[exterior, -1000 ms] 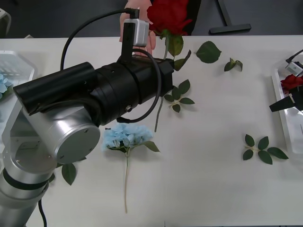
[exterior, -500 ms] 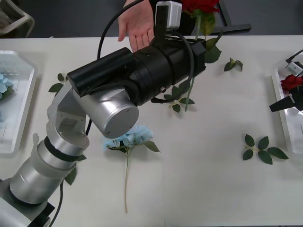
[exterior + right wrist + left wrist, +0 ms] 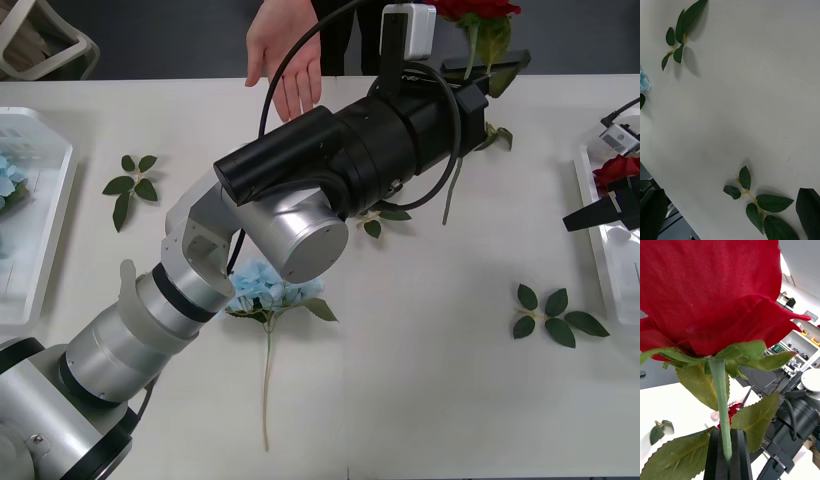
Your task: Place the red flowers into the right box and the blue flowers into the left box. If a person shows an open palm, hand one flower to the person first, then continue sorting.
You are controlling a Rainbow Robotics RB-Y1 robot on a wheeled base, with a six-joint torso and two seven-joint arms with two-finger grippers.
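From the front view, the left arm had swung farther toward one o'clock than half a second before, carrying the red artificial rose (image 3: 478, 10) on its long green stem rightward along the far edge of the white tabletop (image 3: 430, 400); its bloom was cut off by the frame's top. The left gripper (image 3: 478, 80) was mostly hidden behind its own black wrist. The person's bare open palm (image 3: 285, 55) had stayed at eleven o'clock, apart from the rose. A pale-blue fluffy hydrangea cluster (image 3: 268, 290) on a thin stem lay unmoved at seven o'clock, partly covered by the silver arm. The slotted white plastic tray (image 3: 40, 250) sat at nine o'clock holding more blue, and the smooth glossy white tray (image 3: 600, 250) at three o'clock held a red bloom, with the right gripper (image 3: 605, 210) parked over it; whether its fingers were parted I cannot tell.

In the right wrist view, loose green leaf sprigs (image 3: 756, 202) lay on bare tabletop.

In the left wrist view, the black fingers (image 3: 738, 453) were clenched on the rose's stem just below its leaves, the rose upright, its petals overflowing the frame.
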